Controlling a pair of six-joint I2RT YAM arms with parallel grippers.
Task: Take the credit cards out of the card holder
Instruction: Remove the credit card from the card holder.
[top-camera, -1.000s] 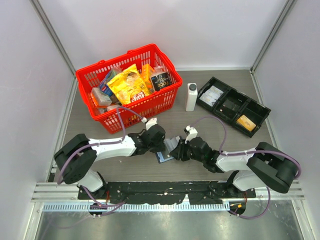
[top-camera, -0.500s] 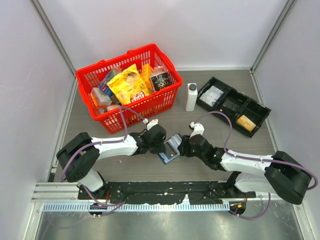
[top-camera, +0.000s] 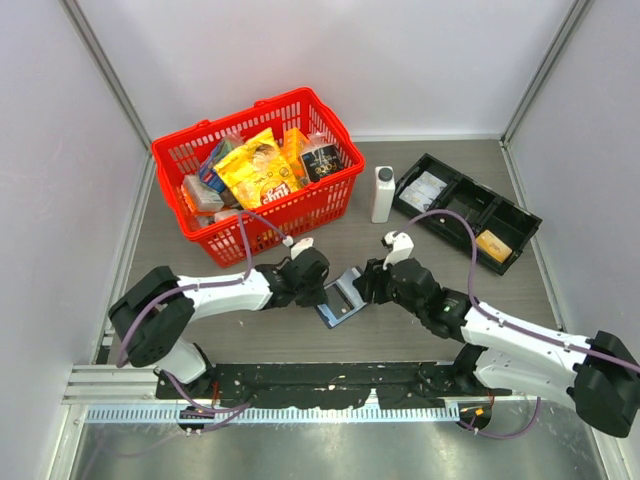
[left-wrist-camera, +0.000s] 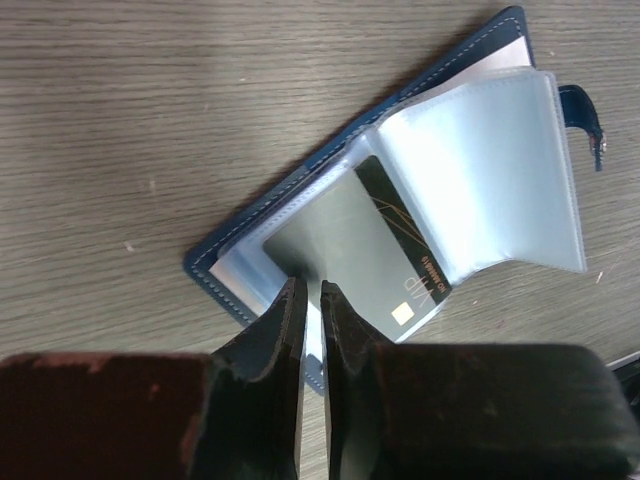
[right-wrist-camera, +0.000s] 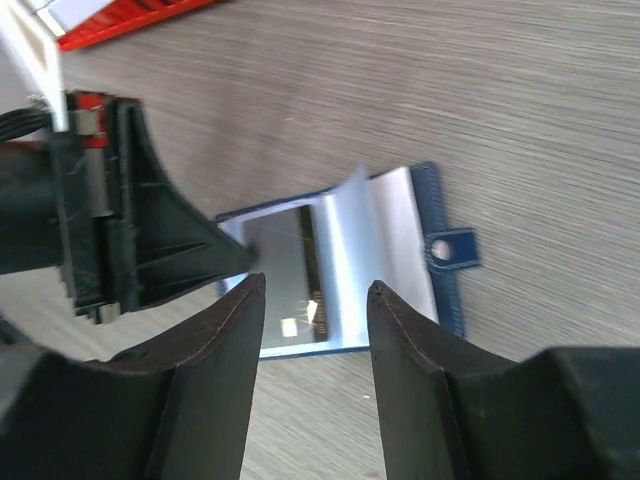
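Observation:
The navy-blue card holder (top-camera: 338, 302) lies open on the table between my two grippers. In the left wrist view its pale clear sleeves (left-wrist-camera: 480, 170) stand fanned up, and a dark grey card (left-wrist-camera: 370, 250) with a gold chip sits in one sleeve. My left gripper (left-wrist-camera: 310, 285) is shut, its tips pressing on the holder's near left part. My right gripper (right-wrist-camera: 315, 285) is open and empty, hovering above the holder (right-wrist-camera: 400, 230) and the dark card (right-wrist-camera: 290, 265). An orange-gold card (top-camera: 492, 245) lies in the black tray.
A red basket (top-camera: 255, 170) full of packets stands at the back left. A white bottle (top-camera: 383, 193) stands next to the black compartment tray (top-camera: 520, 225) at the back right, with white packets (top-camera: 425, 188) in it. The snap tab (right-wrist-camera: 448, 248) points right.
My right gripper has pulled back up and to the right off the holder. The sleeves now lie flipped open. My left gripper has stayed on the holder.

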